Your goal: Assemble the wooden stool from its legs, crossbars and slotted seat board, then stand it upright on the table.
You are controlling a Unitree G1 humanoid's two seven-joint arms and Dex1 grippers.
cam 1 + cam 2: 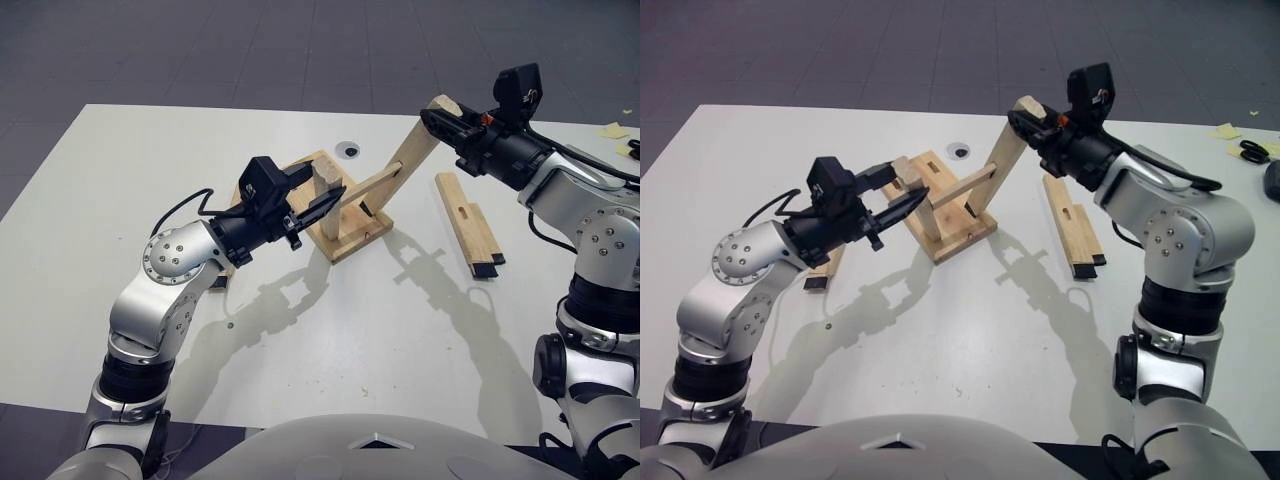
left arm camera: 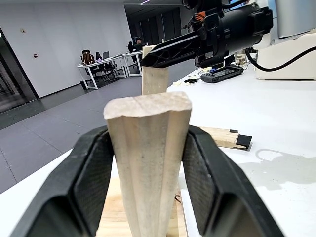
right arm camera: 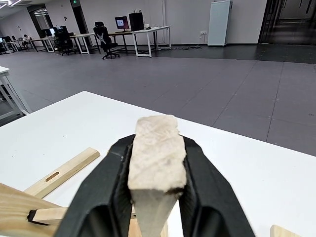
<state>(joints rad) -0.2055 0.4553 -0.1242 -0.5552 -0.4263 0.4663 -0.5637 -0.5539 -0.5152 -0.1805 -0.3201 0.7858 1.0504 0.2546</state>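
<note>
The right claw (image 1: pixel 447 124), upper right of frame, pinches the top of the tilted leg (image 1: pixel 408 152). The leg's long axis slopes down-left to the seat board (image 1: pixel 350 238) at centre. The left claw (image 1: pixel 314 190) pinches the upright leg (image 1: pixel 325 182). Slot seating appears incomplete.

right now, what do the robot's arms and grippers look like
The left arm and right arm are silver-grey, rounded shells with black joint bands and round caps ringed with screws. The left gripper and right gripper are black, with two tapered fingers, a boxy camera on top and loose black cables behind.
</note>
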